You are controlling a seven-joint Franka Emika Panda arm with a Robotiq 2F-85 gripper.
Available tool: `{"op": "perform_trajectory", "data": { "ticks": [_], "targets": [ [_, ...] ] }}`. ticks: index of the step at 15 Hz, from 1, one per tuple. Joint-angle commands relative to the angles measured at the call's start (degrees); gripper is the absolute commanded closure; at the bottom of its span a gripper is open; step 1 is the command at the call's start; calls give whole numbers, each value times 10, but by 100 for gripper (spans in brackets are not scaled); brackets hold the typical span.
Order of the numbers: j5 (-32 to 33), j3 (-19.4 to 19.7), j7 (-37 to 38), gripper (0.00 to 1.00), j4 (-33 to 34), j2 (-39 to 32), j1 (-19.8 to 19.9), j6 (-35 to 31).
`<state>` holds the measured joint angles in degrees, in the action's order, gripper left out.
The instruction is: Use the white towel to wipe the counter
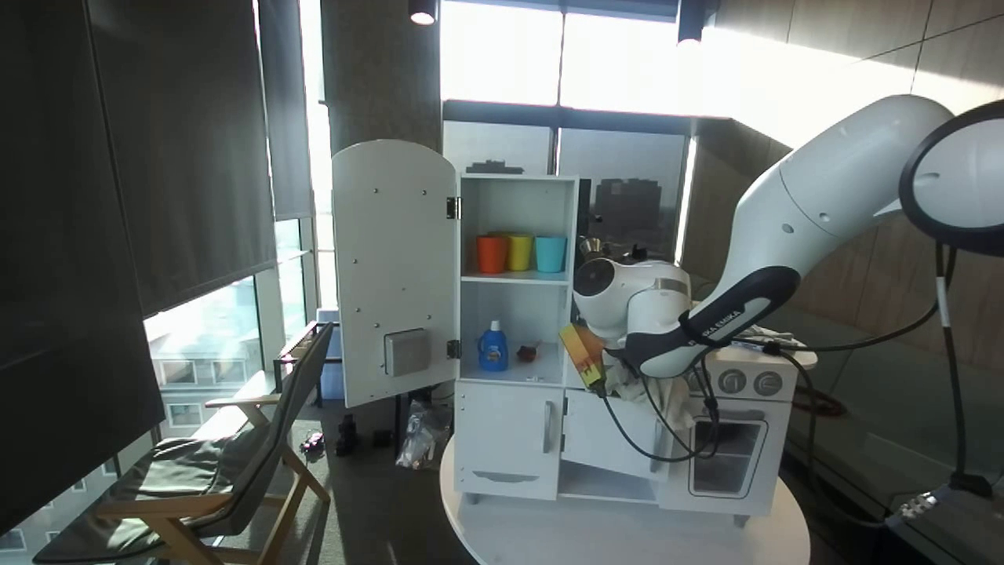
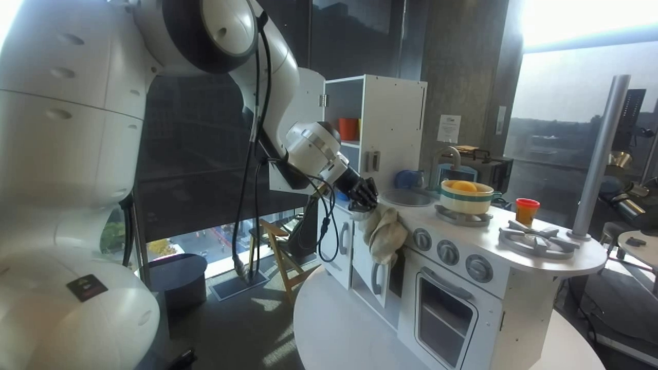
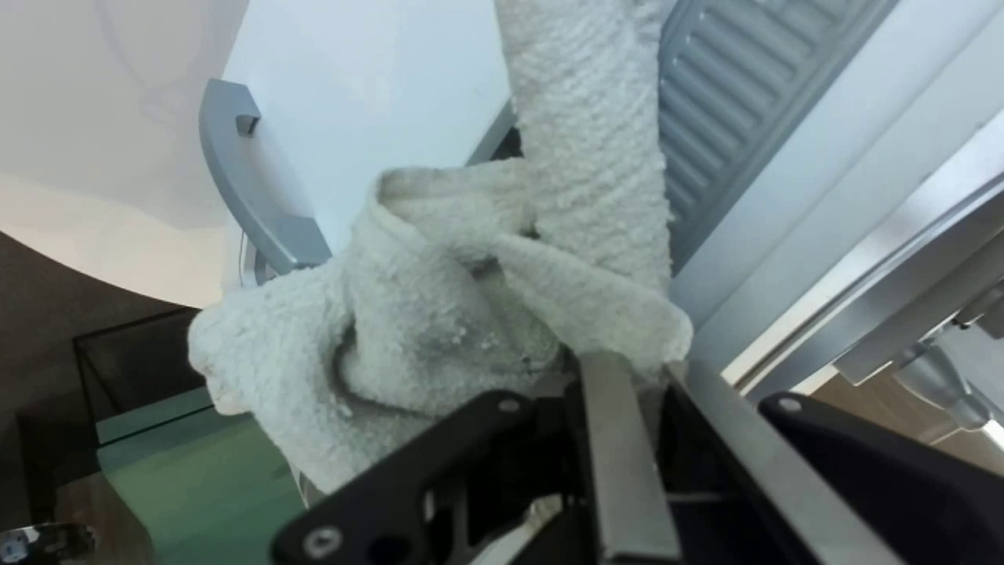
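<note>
The white towel (image 2: pixel 386 234) hangs bunched over the front of the toy kitchen beside the sink. It also shows in an exterior view (image 1: pixel 667 399), partly hidden by the arm, and fills the middle of the wrist view (image 3: pixel 439 298). My gripper (image 3: pixel 637 362) is nearly closed with a fold of the towel pinched between its fingertips. In an exterior view the black gripper (image 2: pixel 366 198) is at the counter's front left edge, tilted downward. The white counter (image 2: pixel 429 220) carries the sink and burners. In an exterior view, the fingertips are hidden behind the arm.
A round sink (image 2: pixel 408 198) is just behind the gripper. A pot (image 2: pixel 467 200) with an orange item sits on a burner. A red-lidded cup (image 2: pixel 526 211) and a metal pole (image 2: pixel 601 154) stand farther right. The tall cabinet's door (image 1: pixel 396 275) is open; a lower door (image 1: pixel 608 428) hangs tilted.
</note>
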<state>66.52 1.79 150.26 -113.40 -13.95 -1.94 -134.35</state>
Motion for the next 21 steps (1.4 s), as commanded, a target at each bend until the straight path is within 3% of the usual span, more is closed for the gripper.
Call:
{"op": "perform_trajectory", "data": {
  "ticks": [1, 7, 15, 21],
  "targets": [
    [54, -18, -11, 90, 21, 11, -21, -23],
    [47, -37, -48, 95, 28, 27, -23, -60],
    [32, -19, -53, 95, -3, 110, 7, -92],
    [46, -23, -77, 95, 5, 206, 7, -53]
  ]
}}
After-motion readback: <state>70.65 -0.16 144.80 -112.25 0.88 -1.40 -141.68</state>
